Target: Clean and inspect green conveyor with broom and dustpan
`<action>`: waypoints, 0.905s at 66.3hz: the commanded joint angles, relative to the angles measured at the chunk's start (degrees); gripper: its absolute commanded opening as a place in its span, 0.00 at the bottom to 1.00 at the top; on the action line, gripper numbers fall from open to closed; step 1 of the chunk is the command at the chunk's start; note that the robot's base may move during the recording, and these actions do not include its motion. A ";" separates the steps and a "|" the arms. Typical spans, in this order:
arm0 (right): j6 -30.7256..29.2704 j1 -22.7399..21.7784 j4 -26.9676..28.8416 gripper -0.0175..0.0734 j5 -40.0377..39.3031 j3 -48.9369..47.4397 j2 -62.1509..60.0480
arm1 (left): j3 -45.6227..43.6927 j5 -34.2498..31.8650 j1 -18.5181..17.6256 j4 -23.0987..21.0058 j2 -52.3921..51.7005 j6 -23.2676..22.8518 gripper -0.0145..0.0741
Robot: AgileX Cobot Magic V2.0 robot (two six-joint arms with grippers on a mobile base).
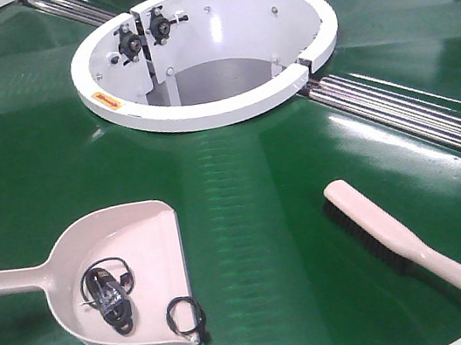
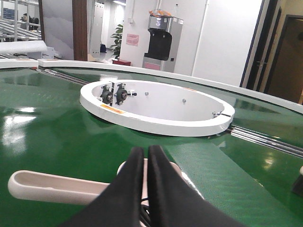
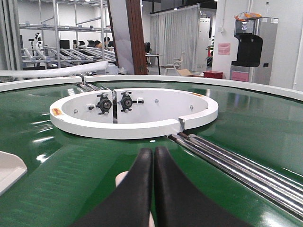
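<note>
The left black claw (image 2: 142, 189) has its two fingers pressed together with nothing between them, held level well above the conveyor's height, short of the wide beige-pink plastic dustpan (image 1: 128, 274). The right black claw (image 3: 152, 189) is likewise closed and empty, held level well above the conveyor's height, short of the slim beige-pink plastic broom (image 1: 424, 246).

The dustpan lies flat at the near left of the glossy dark-green conveyor (image 1: 242, 188); its long handle runs out to the left and its flat lip faces right. A tangle of black cable (image 1: 107, 292) sits inside the scoop, and a small black wire loop (image 1: 186, 314) lies at its lip.

The broom lies at the near right, well apart from the dustpan, its long axis diagonal: bristled head toward the white-rimmed central opening (image 1: 206, 52), slotted handle end toward the near right edge. Silver roller strips (image 1: 416, 119) run outward from the opening.
</note>
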 commanded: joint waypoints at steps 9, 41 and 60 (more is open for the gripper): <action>-0.67 -0.28 0.12 0.18 -4.45 0.19 0.62 | 0.52 -4.54 -0.03 -0.06 -0.81 -0.41 0.16; -0.67 -0.28 0.12 0.18 -4.45 0.19 0.62 | 0.52 -4.54 -0.03 -0.06 -0.81 -0.41 0.16; -0.67 -0.28 0.12 0.18 -4.45 0.19 0.62 | 0.52 -4.54 -0.03 -0.06 -0.81 -0.41 0.16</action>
